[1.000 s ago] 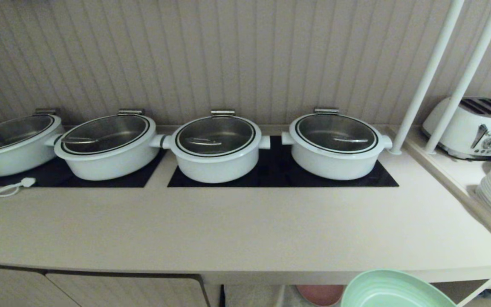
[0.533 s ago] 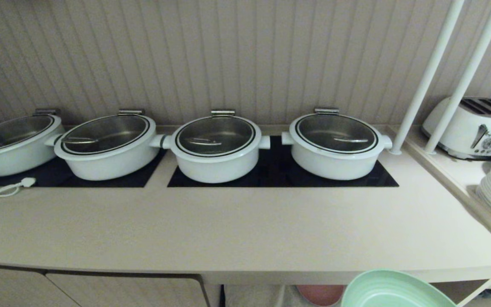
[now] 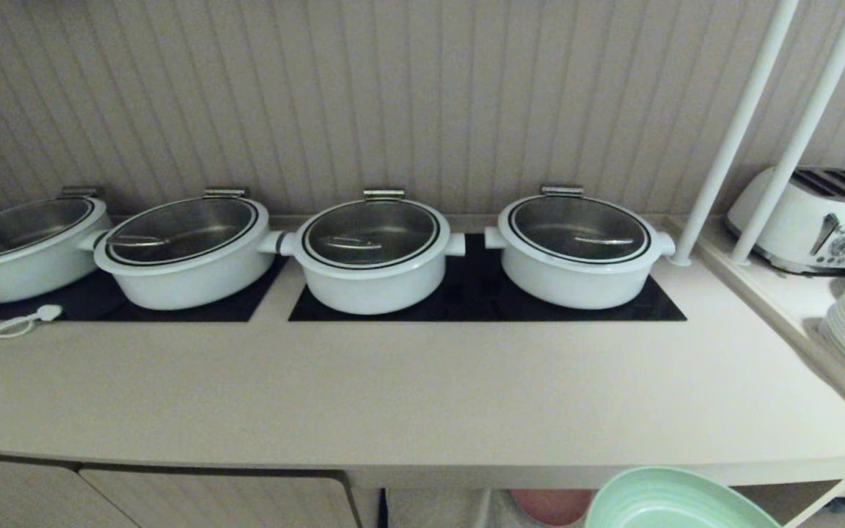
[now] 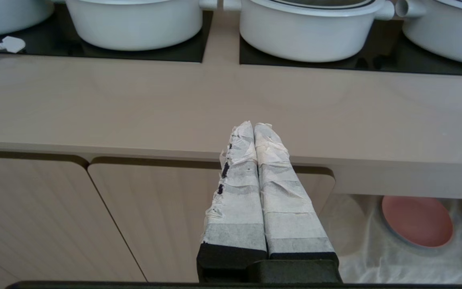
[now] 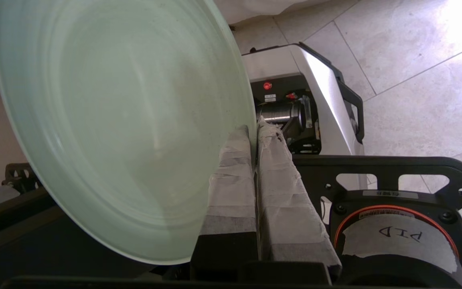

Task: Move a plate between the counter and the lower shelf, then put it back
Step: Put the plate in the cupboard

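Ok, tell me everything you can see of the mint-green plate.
The plate is round, shallow, mint-green and matte like plastic, with faint concentric rings and a low raised rim. The right tool is shut on its rim, holding it tilted clear of any surface. In the head view it shows at the bottom right, in front of and below the counter's front edge. Nothing else touches it.

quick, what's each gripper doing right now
left gripper: closed, holding nothing, parked in front of the counter edge.
right gripper: closed on the rim of the mint-green plate, held in the air.
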{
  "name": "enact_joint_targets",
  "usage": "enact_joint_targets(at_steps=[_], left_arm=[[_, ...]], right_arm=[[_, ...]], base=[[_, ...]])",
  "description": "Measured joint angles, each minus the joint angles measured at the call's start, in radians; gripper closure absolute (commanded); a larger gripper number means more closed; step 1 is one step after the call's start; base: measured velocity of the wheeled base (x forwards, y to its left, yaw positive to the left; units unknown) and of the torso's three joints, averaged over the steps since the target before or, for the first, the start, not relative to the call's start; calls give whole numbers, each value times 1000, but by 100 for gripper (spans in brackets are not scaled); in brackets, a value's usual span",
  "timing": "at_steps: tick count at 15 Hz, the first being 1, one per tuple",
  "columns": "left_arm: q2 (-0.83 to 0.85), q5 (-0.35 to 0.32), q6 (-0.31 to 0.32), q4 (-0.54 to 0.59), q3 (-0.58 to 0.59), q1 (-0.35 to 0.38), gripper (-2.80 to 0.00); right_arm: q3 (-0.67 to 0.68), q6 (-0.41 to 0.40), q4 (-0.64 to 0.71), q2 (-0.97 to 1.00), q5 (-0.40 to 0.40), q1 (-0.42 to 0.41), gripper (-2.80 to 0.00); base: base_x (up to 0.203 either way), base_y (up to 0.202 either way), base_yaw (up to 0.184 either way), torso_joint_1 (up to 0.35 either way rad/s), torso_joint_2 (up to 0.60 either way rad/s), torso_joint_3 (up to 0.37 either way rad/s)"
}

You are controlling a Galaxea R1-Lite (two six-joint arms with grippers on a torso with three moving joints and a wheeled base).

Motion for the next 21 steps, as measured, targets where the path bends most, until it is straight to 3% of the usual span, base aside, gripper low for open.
enact_joint_targets(at_steps=[21], left_arm=[[0, 0, 0, 0, 0, 0, 0]], right_arm=[[5, 0, 3, -1, 0, 8, 0]], base=[[0, 0, 0, -91, 196, 99]])
